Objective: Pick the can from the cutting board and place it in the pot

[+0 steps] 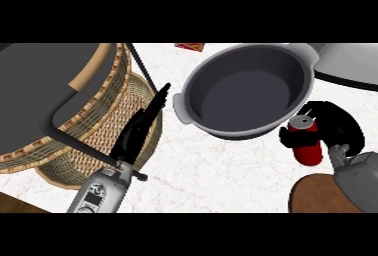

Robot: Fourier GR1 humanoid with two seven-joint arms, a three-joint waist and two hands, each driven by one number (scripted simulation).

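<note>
At the near right edge a corner of the brown cutting board [319,195] shows, and the can no longer rests on it, so the pick looks done. Just beyond it, the right hand [332,127] has its black fingers curled round the red can [304,142], which is off the board, tilted a little, with its silver top toward the pot. The can sits just beside the pot's near-right rim, outside it; whether it touches the wall I cannot tell. At the near left, the left hand [140,127] points away from the robot with straight fingers, holding nothing, lying over the edge of a wicker basket [111,100]; it looks to be resting. Farther out, in the middle, the grey pot [193,87] stands with nothing visible inside. By my reading, 1 of 2 steps is finished: the can is grasped and carried clear. What is left is to bring it over the rim, lower it in and release. At the far edge a small red-and-yellow item [190,46] lies on the white counter [214,170].
</note>
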